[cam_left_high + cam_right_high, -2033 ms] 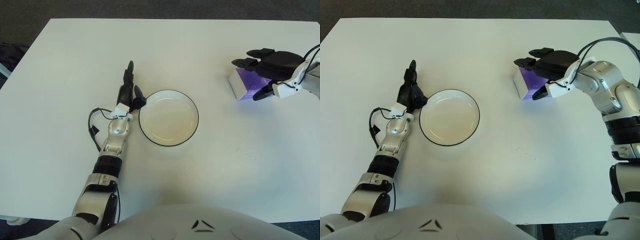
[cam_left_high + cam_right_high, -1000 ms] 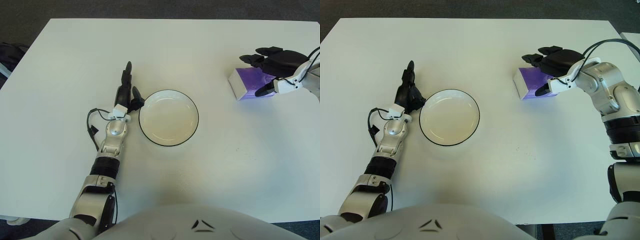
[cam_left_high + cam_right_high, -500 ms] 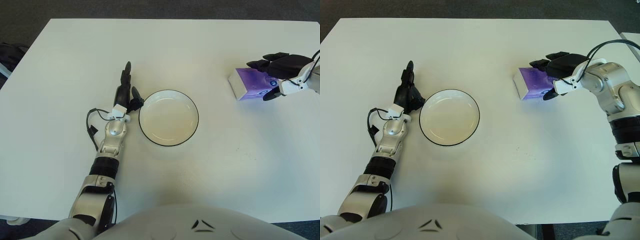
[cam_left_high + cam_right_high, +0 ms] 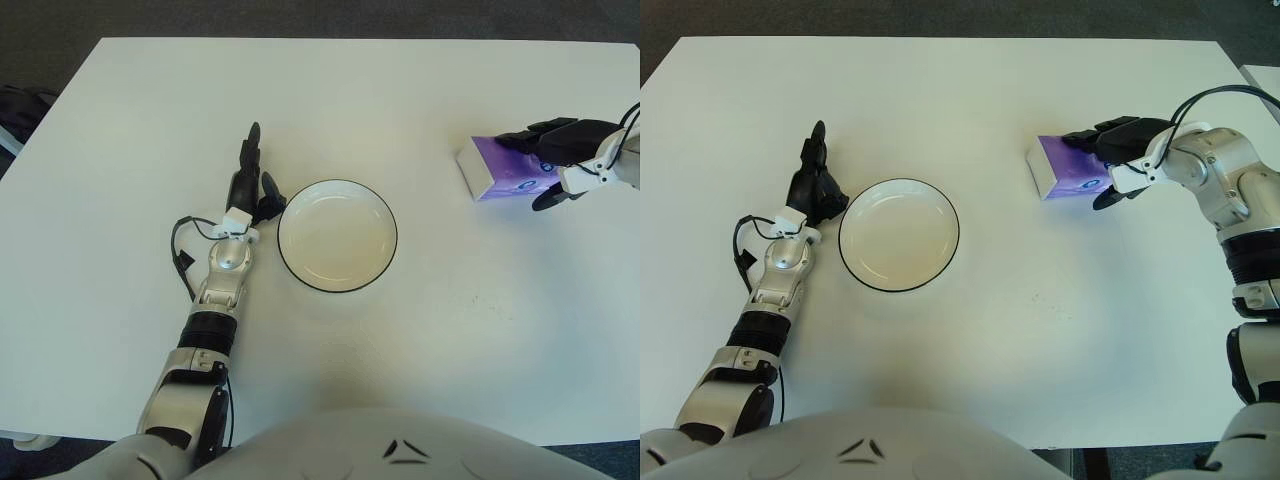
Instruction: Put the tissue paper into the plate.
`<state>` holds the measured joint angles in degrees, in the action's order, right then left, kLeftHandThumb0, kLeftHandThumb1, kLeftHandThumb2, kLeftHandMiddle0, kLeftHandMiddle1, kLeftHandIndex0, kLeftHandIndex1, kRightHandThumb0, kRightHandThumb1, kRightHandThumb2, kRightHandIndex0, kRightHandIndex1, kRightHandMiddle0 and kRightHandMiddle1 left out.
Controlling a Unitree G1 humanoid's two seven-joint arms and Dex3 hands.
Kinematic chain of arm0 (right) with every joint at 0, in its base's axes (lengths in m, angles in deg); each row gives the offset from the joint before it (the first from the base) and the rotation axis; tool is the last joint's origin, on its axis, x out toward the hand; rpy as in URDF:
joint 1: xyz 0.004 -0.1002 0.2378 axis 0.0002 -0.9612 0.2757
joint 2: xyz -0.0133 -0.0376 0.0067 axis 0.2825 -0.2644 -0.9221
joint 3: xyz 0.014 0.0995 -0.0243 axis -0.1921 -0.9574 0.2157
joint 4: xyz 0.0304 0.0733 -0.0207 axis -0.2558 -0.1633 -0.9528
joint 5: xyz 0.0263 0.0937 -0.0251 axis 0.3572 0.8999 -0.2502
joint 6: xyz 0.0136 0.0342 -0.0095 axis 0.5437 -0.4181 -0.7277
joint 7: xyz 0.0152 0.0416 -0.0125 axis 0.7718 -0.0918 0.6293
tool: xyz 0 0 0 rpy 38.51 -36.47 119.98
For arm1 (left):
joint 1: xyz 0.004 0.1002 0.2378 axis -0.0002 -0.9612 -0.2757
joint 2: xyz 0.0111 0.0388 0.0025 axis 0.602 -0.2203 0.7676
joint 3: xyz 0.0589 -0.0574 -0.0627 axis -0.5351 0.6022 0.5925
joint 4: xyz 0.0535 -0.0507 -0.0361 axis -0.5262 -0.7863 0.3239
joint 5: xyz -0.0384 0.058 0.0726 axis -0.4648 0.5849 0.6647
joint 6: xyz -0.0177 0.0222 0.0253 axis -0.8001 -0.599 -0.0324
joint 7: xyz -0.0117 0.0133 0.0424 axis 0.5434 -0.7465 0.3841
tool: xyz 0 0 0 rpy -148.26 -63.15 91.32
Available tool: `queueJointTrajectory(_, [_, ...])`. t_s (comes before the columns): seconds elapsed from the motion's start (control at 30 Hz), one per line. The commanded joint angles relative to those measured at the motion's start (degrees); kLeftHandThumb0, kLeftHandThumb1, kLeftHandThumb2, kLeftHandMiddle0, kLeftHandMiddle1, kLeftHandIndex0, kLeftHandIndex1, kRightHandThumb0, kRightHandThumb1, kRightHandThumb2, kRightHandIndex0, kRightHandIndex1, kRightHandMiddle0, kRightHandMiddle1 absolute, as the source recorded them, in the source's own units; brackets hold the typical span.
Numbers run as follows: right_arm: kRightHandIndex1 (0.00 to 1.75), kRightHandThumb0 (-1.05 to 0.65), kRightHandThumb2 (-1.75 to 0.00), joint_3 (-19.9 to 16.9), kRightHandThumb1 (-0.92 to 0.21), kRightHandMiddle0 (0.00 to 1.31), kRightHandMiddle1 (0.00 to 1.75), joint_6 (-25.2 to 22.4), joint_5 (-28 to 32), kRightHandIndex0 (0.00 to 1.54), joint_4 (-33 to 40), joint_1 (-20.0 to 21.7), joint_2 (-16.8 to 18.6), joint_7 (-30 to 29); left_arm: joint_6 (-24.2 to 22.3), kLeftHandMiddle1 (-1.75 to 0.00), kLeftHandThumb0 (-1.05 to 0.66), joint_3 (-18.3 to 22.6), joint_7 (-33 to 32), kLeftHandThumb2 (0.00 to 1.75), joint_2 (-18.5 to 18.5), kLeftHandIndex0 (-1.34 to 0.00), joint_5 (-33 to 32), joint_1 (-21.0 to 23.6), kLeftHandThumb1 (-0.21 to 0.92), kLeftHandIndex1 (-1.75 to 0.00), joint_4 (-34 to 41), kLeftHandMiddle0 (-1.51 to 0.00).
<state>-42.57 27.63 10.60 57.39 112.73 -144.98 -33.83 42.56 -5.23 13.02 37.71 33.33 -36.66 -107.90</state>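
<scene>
Tissue paper (image 4: pixel 1068 169), a purple and white pack, lies flat on the white surface (image 4: pixel 1040 330) under the fingers of the right hand (image 4: pixel 1118 155). That hand rests at the pack's right end, dark fingers draped over its top and thumb hanging off the near side, fingers spread rather than clamped on it. Well off to that hand's left sits the plate (image 4: pixel 899 235), white with a dark rim. The left hand (image 4: pixel 250 185) lies just beside the plate's left edge, fingers stretched out flat and holding nothing.
</scene>
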Motion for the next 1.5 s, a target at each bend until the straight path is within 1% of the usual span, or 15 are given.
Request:
queueJointTrajectory(0.0, [0.00, -1.05, -0.15, 1.05, -0.92, 0.00, 0.00, 0.41, -1.06, 0.00, -1.25, 0.67, -0.35, 0.50, -1.66, 0.00, -0.88, 0.11, 0.21, 1.20, 0.07, 0.00, 0.16, -2.78, 0.92, -0.16, -3.10, 0.00])
queueJointTrajectory(0.07, [0.00, -1.05, -0.13, 1.31, -0.92, 0.00, 0.00, 0.56, -1.58, 0.00, -1.90, 0.88, -0.11, -0.21, -1.69, 0.00, -0.88, 0.15, 0.22, 1.20, 0.00, 0.00, 0.07, -2.69, 0.92, -0.16, -3.26, 0.00])
queueJointTrajectory(0.13, [0.00, -1.05, -0.14, 3.21, -0.92, 0.00, 0.00, 0.85, -4.33, 0.00, -7.26, 2.04, 1.74, -4.59, -1.72, 0.00, -0.88, 0.19, 0.21, 1.20, -0.08, 0.00, 0.00, -2.65, 0.92, -0.15, -3.33, 0.00])
queueJointTrajectory(0.2, [0.00, -1.05, -0.16, 5.50, -0.92, 0.00, 0.00, 0.97, -7.03, 0.00, -14.41, 3.98, 4.03, -9.88, -1.70, 0.00, -0.88, 0.21, 0.22, 1.20, -0.13, 0.00, 0.01, -2.64, 0.92, -0.15, -3.38, 0.00])
queueJointTrajectory(0.23, [0.00, -1.05, -0.17, 5.71, -0.92, 0.00, 0.00, 0.75, -7.17, 0.00, -15.97, 4.63, 4.76, -11.27, -1.75, 0.00, -0.88, 0.18, 0.26, 1.20, -0.15, 0.00, 0.04, -2.68, 0.92, -0.15, -3.33, 0.00])
queueJointTrajectory(0.37, [0.00, -1.05, -0.25, 6.55, -0.92, 0.00, 0.00, 1.46, -7.62, 0.00, -20.15, 6.73, 6.06, -16.03, -1.90, 0.00, -0.88, 0.06, 0.30, 1.20, -0.20, 0.00, 0.17, -2.80, 0.92, -0.15, -3.17, -0.01])
queueJointTrajectory(0.5, [0.00, -1.05, -0.29, 7.94, -0.92, 0.00, 0.00, 2.47, -8.41, 0.00, -23.85, 8.46, 6.89, -20.88, -2.02, 0.00, -0.88, -0.03, 0.37, 1.20, -0.19, 0.00, 0.25, -2.98, 0.92, -0.15, -2.99, -0.01])
queueJointTrajectory(0.7, [0.00, -1.05, -0.32, 9.03, -0.92, 0.00, 0.00, 4.17, -8.88, 0.00, -27.31, 9.56, 7.71, -27.50, -1.80, -0.01, -0.89, -0.18, 0.19, 1.20, -0.11, 0.00, 0.60, -3.20, 0.92, -0.16, -3.04, -0.02])
queueJointTrajectory(0.83, [0.00, -1.05, -0.33, 9.82, -0.92, 0.00, 0.00, 4.74, -8.95, 0.00, -28.98, 10.28, 8.20, -30.37, -1.74, -0.01, -0.89, -0.25, 0.16, 1.20, -0.12, 0.00, 0.71, -3.34, 0.92, -0.16, -2.98, -0.01])
queueJointTrajectory(1.0, [0.00, -1.05, -0.35, 9.98, -0.92, 0.00, 0.00, 5.02, -8.11, 0.00, -30.83, 10.76, 9.18, -32.92, -1.60, 0.00, -0.89, -0.28, 0.16, 1.20, -0.07, 0.00, 0.82, -3.47, 0.92, -0.16, -3.01, -0.01])
queueJointTrajectory(1.27, [0.00, -1.05, -0.36, 10.15, -0.92, 0.00, 0.00, 5.19, -7.42, 0.00, -32.70, 11.12, 10.28, -34.86, -0.72, 0.00, -0.89, -0.32, 0.04, 1.21, 0.01, 0.00, 1.08, -3.54, 0.92, -0.13, -3.44, 0.00])
queueJointTrajectory(1.47, [0.00, -1.05, -0.36, 10.19, -0.92, 0.00, 0.00, 5.11, -7.12, 0.00, -32.79, 11.03, 10.62, -35.00, -0.48, 0.00, -0.89, -0.25, -0.12, 1.21, 0.00, 0.00, 1.15, -3.80, 0.92, -0.13, -3.47, -0.01])
